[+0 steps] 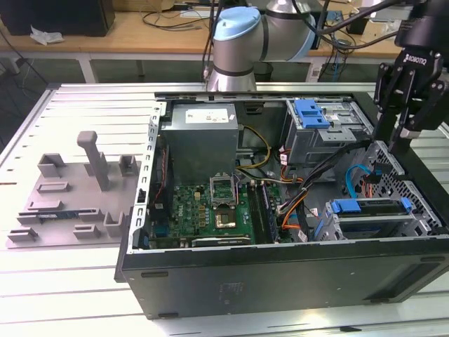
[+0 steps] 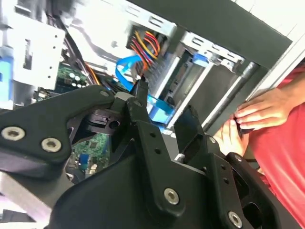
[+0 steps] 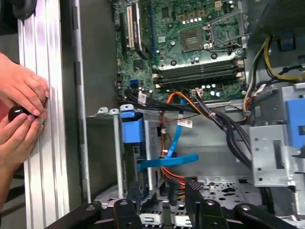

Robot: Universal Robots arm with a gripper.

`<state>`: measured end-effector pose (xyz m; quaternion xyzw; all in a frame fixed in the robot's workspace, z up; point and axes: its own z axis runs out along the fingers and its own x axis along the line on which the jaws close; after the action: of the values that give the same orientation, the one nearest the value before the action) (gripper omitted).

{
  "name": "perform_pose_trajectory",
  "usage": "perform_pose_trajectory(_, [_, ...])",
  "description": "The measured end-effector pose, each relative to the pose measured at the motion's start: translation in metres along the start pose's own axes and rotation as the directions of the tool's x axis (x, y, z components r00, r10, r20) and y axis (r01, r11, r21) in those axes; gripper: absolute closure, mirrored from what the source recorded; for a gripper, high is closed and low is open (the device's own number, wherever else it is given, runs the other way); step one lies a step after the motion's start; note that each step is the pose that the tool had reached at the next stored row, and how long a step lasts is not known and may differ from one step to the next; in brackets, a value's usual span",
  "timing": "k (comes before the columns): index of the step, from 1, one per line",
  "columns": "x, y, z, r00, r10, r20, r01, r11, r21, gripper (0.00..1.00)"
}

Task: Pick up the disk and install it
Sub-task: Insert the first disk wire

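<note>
Black two-finger gripper [image 3: 162, 185] nearest us, part open, empty; we see blue-framed silver disk [image 1: 370, 208] seated in dark open computer case's [image 1: 280, 274] corner bay.

Silver arm [image 1: 230, 70], pale-blue joint cap [image 1: 236, 28], black jaws with silver screws

disk [image 1: 372, 208] inside case [image 1: 280, 281] | tray [image 1: 66, 200] beside case, exterior view's left

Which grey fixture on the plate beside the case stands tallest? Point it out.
The post with a wide cap: it rises well above the others, all low blocks on the plate.
</note>
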<state>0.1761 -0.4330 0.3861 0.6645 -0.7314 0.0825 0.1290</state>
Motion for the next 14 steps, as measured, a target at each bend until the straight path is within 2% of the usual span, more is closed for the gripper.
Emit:
perform_pose_trajectory(2, [-0.0020,-0.0039,0.0012,1.0000,0.010,0.0003,-0.010,0.9999,-0.0030,0.50])
perform_pose_trajectory(6, [-0.0038,-0.0077,0.0050,0.9988,0.049,0.0022,-0.049,0.9987,-0.0154,0.50])
perform_pose_trajectory(8, [-0.0048,-0.0101,0.0066,0.9980,0.064,-0.0006,-0.064,0.9978,-0.0194,0.50])
perform_pose_trajectory(12, [-0.0067,-0.0165,0.0076,0.9966,0.075,-0.0333,-0.076,0.9970,-0.0177,0.50])
perform_pose_trajectory(13, [-0.0076,-0.0180,0.0078,0.9958,0.078,-0.0487,-0.079,0.9967,-0.0161,0.50])
perform_pose_trajectory(14, [-0.0092,-0.0194,0.0081,0.9945,0.081,-0.0672,-0.082,0.9966,-0.0142,0.50])
